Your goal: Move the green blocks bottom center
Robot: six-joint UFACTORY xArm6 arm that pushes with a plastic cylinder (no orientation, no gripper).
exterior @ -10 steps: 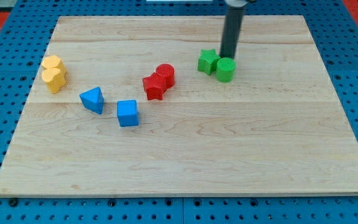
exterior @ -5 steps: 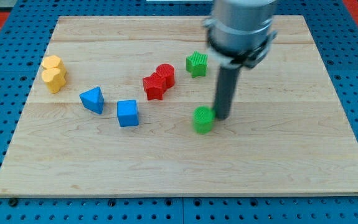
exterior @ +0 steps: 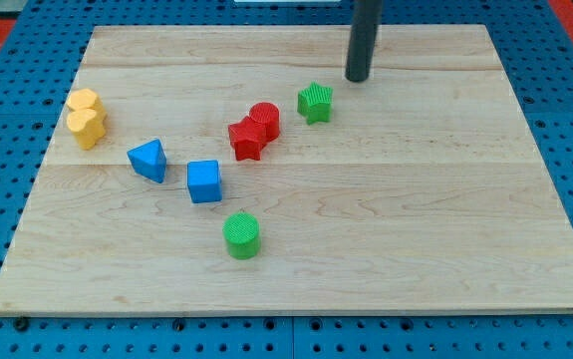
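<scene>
A green cylinder [exterior: 242,235] stands low on the wooden board [exterior: 445,229], left of its middle and just below the blue cube [exterior: 204,181]. A green star block [exterior: 315,102] sits in the upper middle, right of the red blocks. My tip [exterior: 357,78] rests on the board above and to the right of the green star, a short gap away from it. It is far from the green cylinder.
A red star block [exterior: 246,139] and a red cylinder [exterior: 264,119] touch each other at the centre. A blue triangular block [exterior: 148,159] lies left of the blue cube. Two yellow blocks [exterior: 86,117] sit together at the view's left.
The green cylinder has slid down and left to below the blue cube. My tip has left it and moved up to the upper right of the green star, which earlier shifted left.
</scene>
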